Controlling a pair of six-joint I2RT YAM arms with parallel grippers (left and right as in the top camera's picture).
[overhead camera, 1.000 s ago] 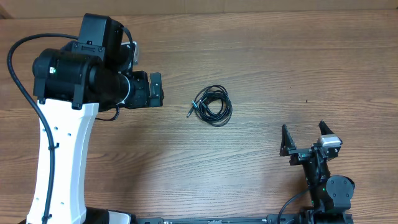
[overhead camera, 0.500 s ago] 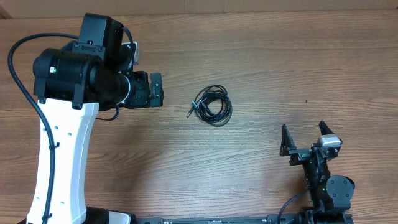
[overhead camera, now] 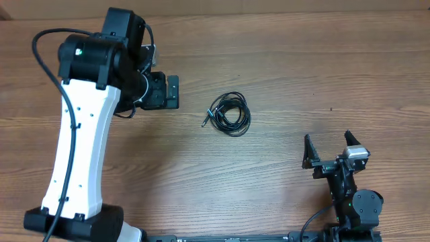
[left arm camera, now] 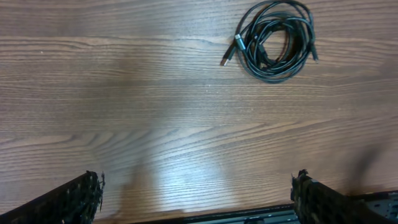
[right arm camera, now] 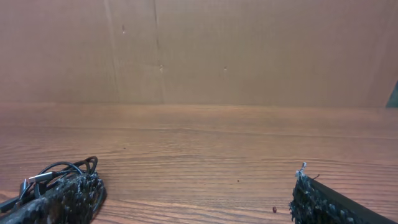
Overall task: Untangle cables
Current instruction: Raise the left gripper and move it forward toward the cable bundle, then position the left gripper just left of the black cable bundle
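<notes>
Several thin black cables [overhead camera: 228,113] lie coiled in one loose bundle, a metal-tipped plug poking out, near the middle of the brown wooden table [overhead camera: 302,60]. The left gripper [left arm camera: 198,186] hovers near the coil, fingers spread wide and empty. The right gripper [overhead camera: 329,149] sits well apart, fingers likewise spread, holding nothing.

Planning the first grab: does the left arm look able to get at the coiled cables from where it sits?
Probably yes. The left pincer is open and points down at the table beside the coiled cables, with only bare wooden table between them. Nothing visible blocks the way.
</notes>
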